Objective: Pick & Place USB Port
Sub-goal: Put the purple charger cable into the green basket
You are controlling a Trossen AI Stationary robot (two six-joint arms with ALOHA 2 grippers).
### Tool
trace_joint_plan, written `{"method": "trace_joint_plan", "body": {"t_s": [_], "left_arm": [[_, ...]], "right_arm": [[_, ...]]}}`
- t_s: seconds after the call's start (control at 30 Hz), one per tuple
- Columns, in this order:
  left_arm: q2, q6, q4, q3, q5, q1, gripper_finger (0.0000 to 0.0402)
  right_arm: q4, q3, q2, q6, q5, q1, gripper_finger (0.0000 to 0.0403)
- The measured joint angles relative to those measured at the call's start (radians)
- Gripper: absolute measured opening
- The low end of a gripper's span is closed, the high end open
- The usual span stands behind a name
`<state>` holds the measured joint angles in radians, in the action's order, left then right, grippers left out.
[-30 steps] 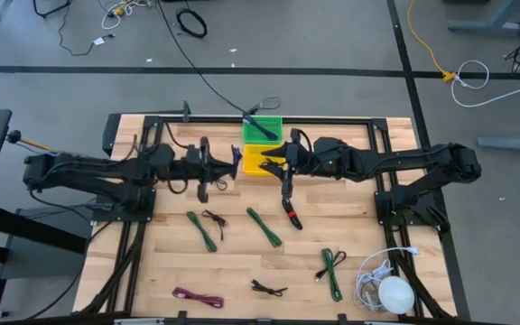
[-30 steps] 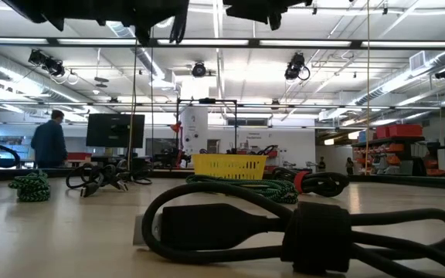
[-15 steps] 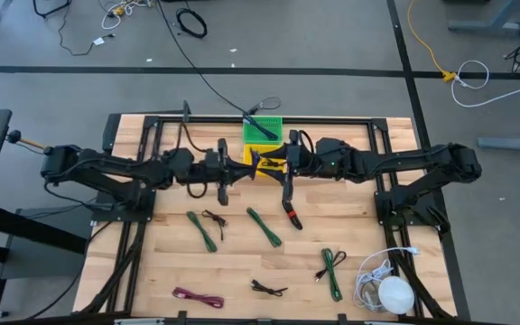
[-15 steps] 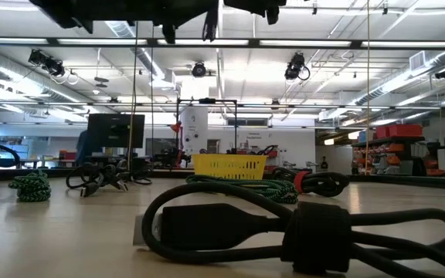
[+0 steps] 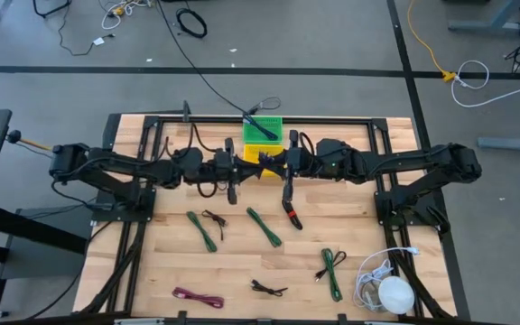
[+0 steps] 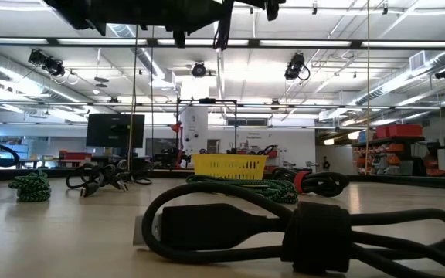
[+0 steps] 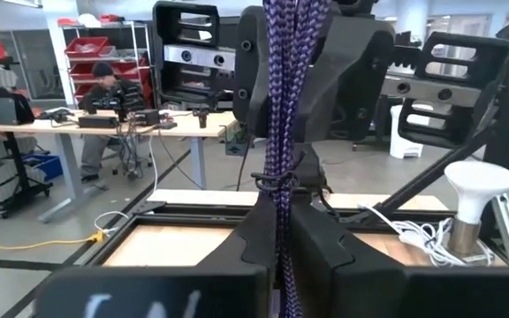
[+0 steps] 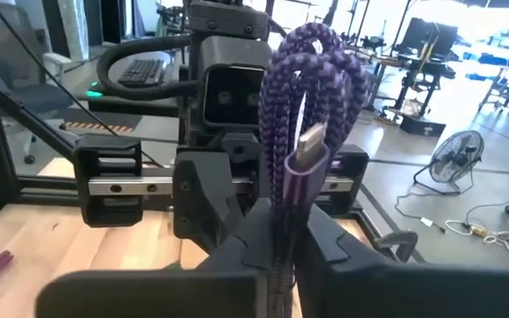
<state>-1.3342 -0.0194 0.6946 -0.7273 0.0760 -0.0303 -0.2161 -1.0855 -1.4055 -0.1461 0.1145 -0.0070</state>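
Observation:
A purple braided USB cable bundle (image 7: 283,106) stands upright between my two grippers, high above the yellow bin (image 5: 258,159) at the table's far middle. Its silver plug (image 8: 308,144) shows in the right wrist view. My left gripper (image 5: 245,168) comes in level from the table's left and is shut on the bundle. My right gripper (image 5: 270,164) comes in level from the right, facing the left one, and is also shut on the bundle. In the low view only the arms' dark undersides (image 6: 168,11) show along the top. My left gripper pinches the bundle's lower stretch (image 7: 278,231) between its two fingers, coming level from the table's left. The bundle stands upright across the fingers, lifted clear of the table and bins. My right gripper pinches the bundle (image 8: 281,221) between its two fingers below the plug, coming level from the table's right. The looped top (image 8: 315,49) rises above the fingers.
A green bin (image 5: 262,129) stands behind the yellow one. On the table lie green cable bundles (image 5: 264,227), (image 5: 207,232), (image 5: 332,273), a black and red cable (image 5: 291,209), small black cables (image 5: 267,289), a magenta one (image 5: 197,298), and a white lamp with cord (image 5: 391,291) near right.
My left gripper has carried the purple bundle toward the table's right, up to my right gripper, staying level. My right gripper has kept its place and has shut on the bundle, which now stands between both.

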Motion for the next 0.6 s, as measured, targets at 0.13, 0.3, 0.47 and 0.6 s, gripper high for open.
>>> {"method": "trace_joint_plan", "body": {"t_s": [0.13,0.3,0.47,0.6], "left_arm": [[0.001,-0.004,-0.016,0.000,-0.009,0.000,0.0057],[0.019,-0.073,-0.067,0.000,0.023,0.001,0.0074],[0.098,-0.097,-0.211,-0.001,0.082,0.002,0.0076],[0.178,-0.080,-0.373,-0.001,0.126,0.002,0.0077]], "right_arm": [[0.008,0.000,0.000,-0.004,-0.002,0.001,0.0010],[0.042,0.000,0.000,-0.004,0.034,0.001,0.0010],[0.102,0.000,0.000,-0.007,0.090,-0.024,0.0010],[0.128,0.000,0.000,-0.003,0.065,-0.094,0.0010]]}}
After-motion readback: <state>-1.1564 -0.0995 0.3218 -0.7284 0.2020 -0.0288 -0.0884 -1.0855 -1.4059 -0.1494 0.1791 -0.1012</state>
